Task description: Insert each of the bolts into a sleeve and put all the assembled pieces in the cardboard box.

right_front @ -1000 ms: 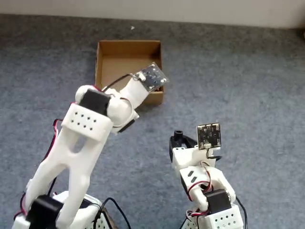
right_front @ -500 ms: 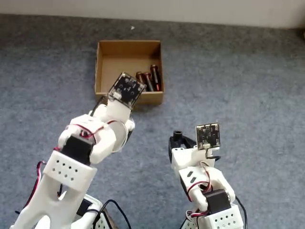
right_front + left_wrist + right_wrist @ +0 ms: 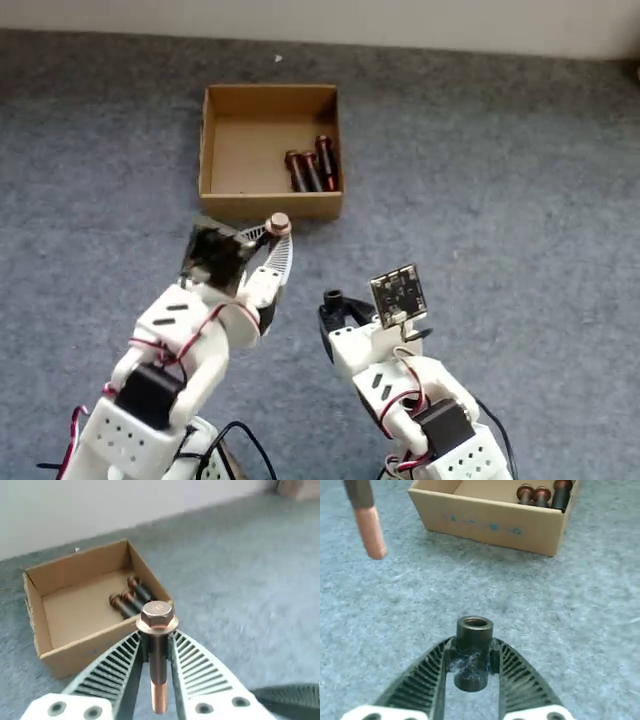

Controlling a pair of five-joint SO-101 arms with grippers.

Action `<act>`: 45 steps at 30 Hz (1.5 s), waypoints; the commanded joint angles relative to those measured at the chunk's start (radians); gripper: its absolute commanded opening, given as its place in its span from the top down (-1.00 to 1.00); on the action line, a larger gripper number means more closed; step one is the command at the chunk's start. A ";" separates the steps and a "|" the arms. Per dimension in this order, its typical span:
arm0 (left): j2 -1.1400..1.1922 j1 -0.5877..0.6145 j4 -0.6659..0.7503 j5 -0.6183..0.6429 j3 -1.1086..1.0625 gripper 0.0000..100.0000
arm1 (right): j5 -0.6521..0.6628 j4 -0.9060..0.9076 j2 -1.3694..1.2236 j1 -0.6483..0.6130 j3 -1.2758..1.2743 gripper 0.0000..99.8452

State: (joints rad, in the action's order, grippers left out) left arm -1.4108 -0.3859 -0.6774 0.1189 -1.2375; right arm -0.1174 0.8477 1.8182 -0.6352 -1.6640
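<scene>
You're looking at a copper-coloured hex-head metal bolt (image 3: 158, 655), a matte black cylindrical sleeve (image 3: 474, 656), a plain brown cardboard box (image 3: 270, 206) at twelve o'clock, all on mottled grey carpet (image 3: 520, 180).

An indoor room, judging by grey carpet (image 3: 520, 200) meeting a pale wall (image 3: 400, 12).

Cardboard box (image 3: 270, 92): open, at 12 o'clock; three dark assembled pieces (image 3: 310, 168) lie against its 3 o'clock wall.
Copper bolt (image 3: 159, 620): upright, flanged head up, clamped in left gripper (image 3: 157, 639), just outside the box's 6 o'clock wall.
Black sleeve (image 3: 475, 628): upright, bore up, pinched in right gripper (image 3: 473, 649), 5 o'clock of the bolt.
</scene>
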 commanded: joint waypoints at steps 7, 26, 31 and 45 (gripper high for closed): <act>-0.420 -0.012 0.055 0.265 -0.151 0.99 | 0.086 -0.081 0.018 -0.099 0.001 0.99; -0.387 -0.021 0.051 0.377 -0.199 0.99 | 0.091 -0.251 0.018 -0.162 -0.007 0.99; -0.387 -0.058 0.046 0.373 -0.203 0.99 | 0.091 -0.251 0.018 -0.162 -0.008 0.99; -0.387 -0.071 -0.100 0.370 -0.165 0.99 | 0.259 -0.249 0.018 -0.162 -0.008 0.99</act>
State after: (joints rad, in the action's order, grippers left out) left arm -1.7960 -0.4473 -0.7204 0.4810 -1.4477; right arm 0.0898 0.6283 1.8182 -0.7871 -1.6640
